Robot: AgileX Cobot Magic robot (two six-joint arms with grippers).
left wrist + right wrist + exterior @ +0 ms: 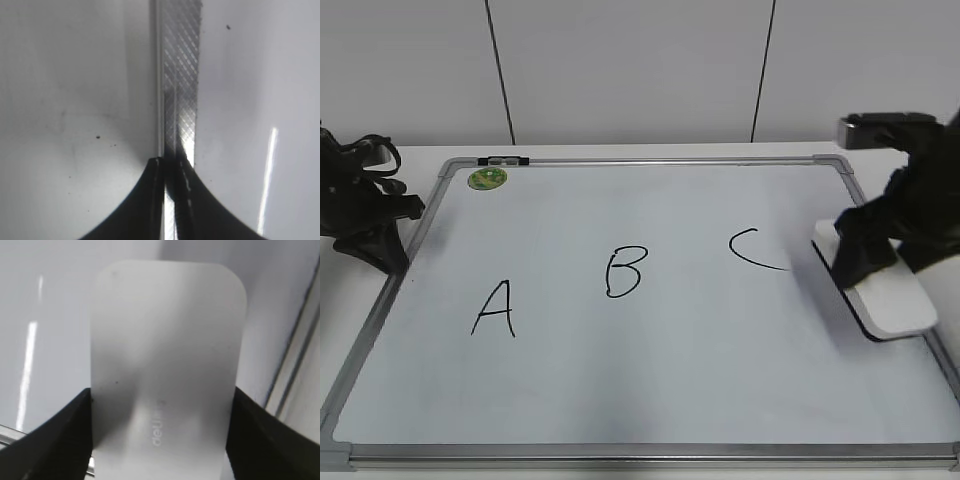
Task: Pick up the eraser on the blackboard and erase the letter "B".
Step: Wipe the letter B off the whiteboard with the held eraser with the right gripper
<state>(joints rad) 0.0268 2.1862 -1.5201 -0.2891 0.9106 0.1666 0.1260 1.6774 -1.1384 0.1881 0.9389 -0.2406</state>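
The white eraser (895, 300) lies at the right edge of the blackboard (670, 380), just right of the letter "C" (755, 250). My right gripper (860, 255) is shut on the eraser, one finger against each long side. In the right wrist view the eraser (165, 350) fills the middle, with the gripper (161, 410) around its near end. The letter "B" (624, 272) is whole in the board's middle, well left of the eraser. My left gripper (392, 258) is shut and empty at the board's left frame (182, 75); its tips (170, 162) sit over that frame.
The letter "A" (494, 310) is left of the "B". A round green magnet (487, 179) sits at the board's top left corner. The board's right frame (295, 355) runs close beside the eraser. White table surrounds the board; a white wall is behind.
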